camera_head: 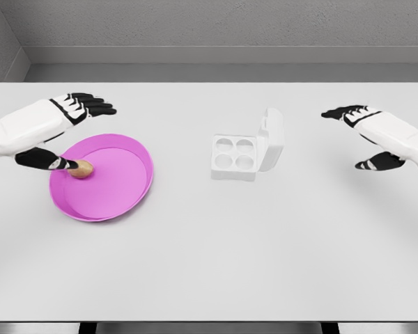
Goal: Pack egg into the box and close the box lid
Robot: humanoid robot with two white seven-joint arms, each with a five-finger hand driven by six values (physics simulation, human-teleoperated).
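Head view: left hand spread, empty, thumb touching egg on pink plate. Close fingers gently round egg before lifting toward open box. Right hand open, idle.

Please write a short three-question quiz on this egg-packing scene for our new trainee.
1. True or false: the lid of the egg box is shut.
2. What does the egg rest in? A) the pink plate B) the box C) the bare table
3. How many cups does the box show?

Key:
1. False; the lid stands open on the right side.
2. A; the left hand has its thumb at the egg, while the right hand hovers apart, open.
3. Four, all empty.
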